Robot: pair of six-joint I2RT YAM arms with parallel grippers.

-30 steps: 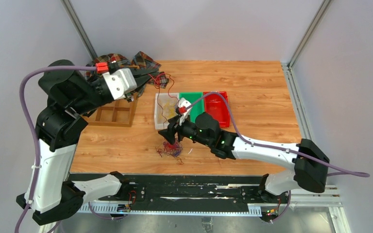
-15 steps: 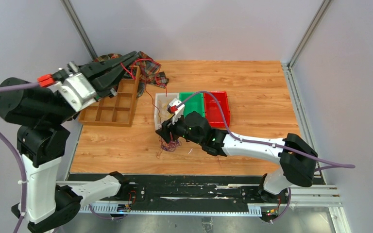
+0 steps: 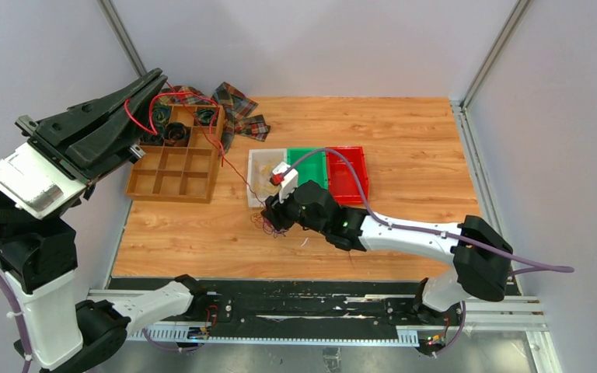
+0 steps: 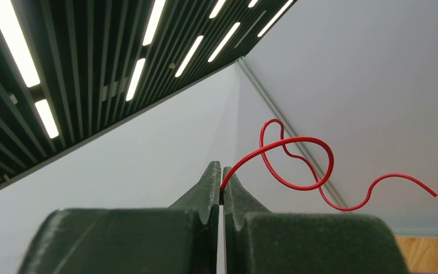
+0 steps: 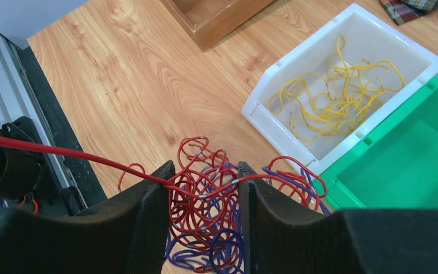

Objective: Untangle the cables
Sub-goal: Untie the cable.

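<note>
Left pincer: my left pincer [image 4: 221, 178] is clamping fully shut on a single red wire [image 4: 296, 140], raised high above the surface [image 5: 120, 74]; the wire's free end is curling past the tips in a loose loop.
Right pincer: my right pincer [image 5: 205, 171] is standing roughly half open, low over the surface, with its jaws straddling the top of the clump [image 5: 205, 228]. Strands are passing through the gap, but I am not seeing them squeezed.
Cables: the red and purple clump is hanging in the air just beside the white bin [image 5: 296, 57], directly under the right jaws. Yellow wires [image 5: 331, 97] are lying loose inside that bin.
Key relation: the red wire is running taut from the clump up and leftward to the raised left pincer, so its long axis is following that diagonal. The right arm is by far the nearer to the clump.
Next move, as I am judging it: the right pincer pinning the clump while the left draws the strand out along that line.
Writing: I am not making out any brand or label.
</note>
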